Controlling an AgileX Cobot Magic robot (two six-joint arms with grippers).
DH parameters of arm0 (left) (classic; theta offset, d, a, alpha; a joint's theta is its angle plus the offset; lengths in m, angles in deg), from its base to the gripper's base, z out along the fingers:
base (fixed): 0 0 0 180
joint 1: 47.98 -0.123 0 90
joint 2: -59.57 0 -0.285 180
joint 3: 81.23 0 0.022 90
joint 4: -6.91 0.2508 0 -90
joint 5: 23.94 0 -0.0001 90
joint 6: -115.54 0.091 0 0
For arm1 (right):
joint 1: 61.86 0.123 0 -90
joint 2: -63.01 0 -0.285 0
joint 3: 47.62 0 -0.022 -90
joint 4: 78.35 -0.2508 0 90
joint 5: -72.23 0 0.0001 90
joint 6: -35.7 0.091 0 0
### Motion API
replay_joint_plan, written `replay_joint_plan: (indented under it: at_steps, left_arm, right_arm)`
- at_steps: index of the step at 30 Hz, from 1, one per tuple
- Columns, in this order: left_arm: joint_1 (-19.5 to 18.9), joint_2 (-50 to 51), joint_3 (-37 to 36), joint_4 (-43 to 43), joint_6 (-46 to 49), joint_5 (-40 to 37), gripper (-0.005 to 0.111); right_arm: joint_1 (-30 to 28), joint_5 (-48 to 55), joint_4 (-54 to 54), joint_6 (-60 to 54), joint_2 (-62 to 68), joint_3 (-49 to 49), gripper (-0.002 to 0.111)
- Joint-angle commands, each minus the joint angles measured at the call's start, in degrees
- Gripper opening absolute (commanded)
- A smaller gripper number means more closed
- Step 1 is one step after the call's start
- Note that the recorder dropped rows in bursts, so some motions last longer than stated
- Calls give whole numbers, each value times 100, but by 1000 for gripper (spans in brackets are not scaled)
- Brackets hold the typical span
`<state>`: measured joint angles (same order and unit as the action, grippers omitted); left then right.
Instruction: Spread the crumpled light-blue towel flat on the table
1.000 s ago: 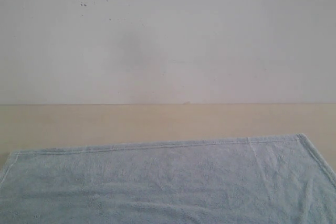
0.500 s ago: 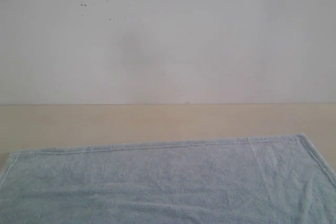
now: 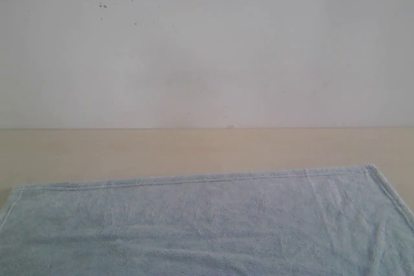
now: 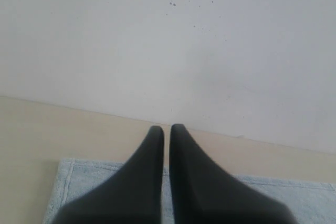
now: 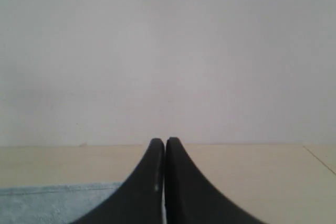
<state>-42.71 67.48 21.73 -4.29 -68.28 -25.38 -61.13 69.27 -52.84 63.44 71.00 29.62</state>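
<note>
Exterior: towel (image 3: 207, 224) lies flat on table (image 3: 194, 147), far hem straight, both far corners out; no arms seen. Left wrist: left gripper (image 4: 166, 128) closed, empty, towel hem beyond its fingers. Right wrist: right gripper (image 5: 164, 140) closed, empty, towel edge nearby. Spreading looks finished; next probably just checking the near edge, out of frame.

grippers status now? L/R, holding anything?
Left gripper: closed, nothing between the fingers, not holding the towel.
Right gripper: closed, empty.
</note>
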Motion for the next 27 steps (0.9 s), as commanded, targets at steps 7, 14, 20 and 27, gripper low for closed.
replay_joint_plan:
  at_steps: [7, 14, 20, 27]
  left_arm:
    - [-6, -12, -18, 21, -34, 2, 4]
    - [-6, -12, -18, 21, -34, 10, 4]
    - [-6, -12, -18, 21, -34, 10, 4]
    - [-6, -12, -18, 21, -34, 10, 4]
  right_arm:
    - [-17, 536, -998, -1748, -20, -2, 0]
    - [-17, 536, -1112, -1930, -20, -2, 0]
    - [-17, 1105, -1693, -2346, -20, -2, 0]
    - [-17, 1222, -1789, -2499, -20, -2, 0]
